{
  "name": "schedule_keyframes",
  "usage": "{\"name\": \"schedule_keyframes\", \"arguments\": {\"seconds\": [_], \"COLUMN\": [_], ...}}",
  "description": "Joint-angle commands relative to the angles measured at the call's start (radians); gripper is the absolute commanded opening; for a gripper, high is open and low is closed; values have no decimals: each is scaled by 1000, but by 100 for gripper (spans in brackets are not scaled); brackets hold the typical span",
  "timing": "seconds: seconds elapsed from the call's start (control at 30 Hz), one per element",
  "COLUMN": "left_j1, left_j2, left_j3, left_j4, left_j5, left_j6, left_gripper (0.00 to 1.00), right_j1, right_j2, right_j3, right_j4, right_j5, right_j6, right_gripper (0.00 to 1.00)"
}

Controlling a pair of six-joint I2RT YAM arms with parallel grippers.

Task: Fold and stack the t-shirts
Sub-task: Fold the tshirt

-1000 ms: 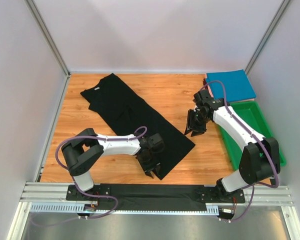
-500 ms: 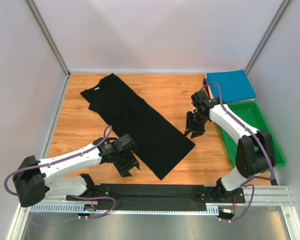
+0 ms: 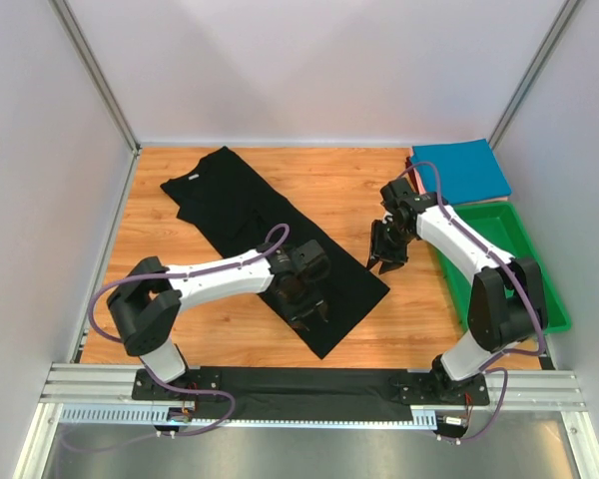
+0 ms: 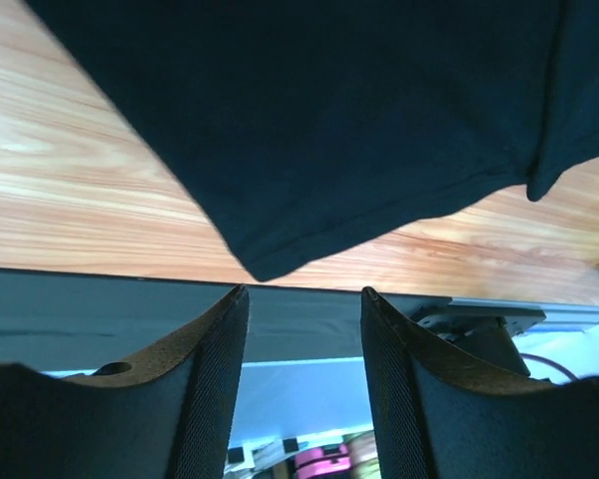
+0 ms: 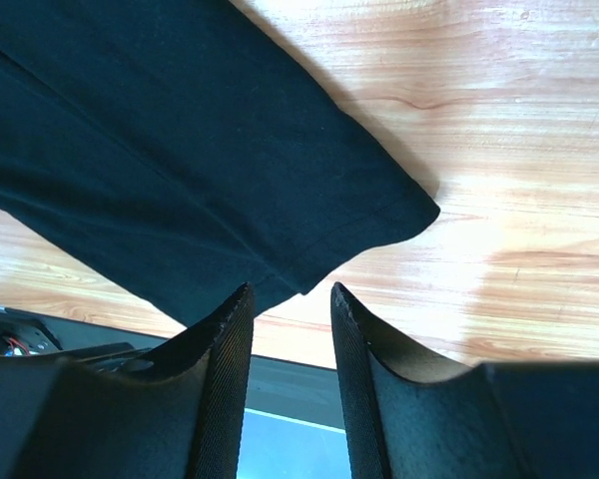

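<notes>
Since the earlier frame the left jaws have swung back over the near end of the black t-shirt [image 3: 250, 220], apart and empty; the right jaws hover apart beside its right corner; the shirt lies diagonally mid-desk [image 3: 329, 190], apparently ready for the next fold.

Two matching robot arms, the left arm [image 3: 220, 277] and the right arm [image 3: 457, 242]: smooth white tube links between chunky black joints. A thin purple cable [image 3: 93, 314] loops loosely along each. The left pincer [image 3: 309, 312] and right pincer [image 3: 386, 259] are black. Close up, the fingers [image 4: 208, 389] taper to narrow tips, with a fine mesh grip texture. Both bases sit on a black plate [image 3: 309, 382] over a silver slotted rail [image 3: 90, 384].
</notes>
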Motion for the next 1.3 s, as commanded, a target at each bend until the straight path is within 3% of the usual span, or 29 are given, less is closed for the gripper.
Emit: {"name": "schedule_keyframes", "arguments": {"seconds": [0.0, 0.13, 0.6, 0.93, 1.07, 1.17, 1.27], "left_j1": [-30, -74, -145, -155, -160, -162, -160], "left_j2": [62, 110, 177, 236, 248, 248, 234], "left_j3": [113, 121, 58, 85, 81, 59, 16], "left_j4": [-170, -211, -61, -82, -113, -130, -142], "left_j5": [29, 65, 89, 48, 60, 80, 103], "left_j6": [32, -44, -153, -171, -179, -183, -189], "left_gripper": [55, 46, 46, 44, 31, 13, 1], "right_j1": [-3, -3, -9, -12, -12, -13, -13], "right_j2": [-59, -78, -149, -176, -188, -191, -196], "right_j3": [19, 15, 30, -2, -17, -25, -27], "right_j4": [-4, -14, -46, -37, -32, -26, -26], "right_j5": [8, 21, 74, 75, 72, 69, 60], "right_j6": [4, -1, -7, -22, -22, -24, -24], "right_gripper": [38, 38, 37, 37, 37, 37, 38]}}
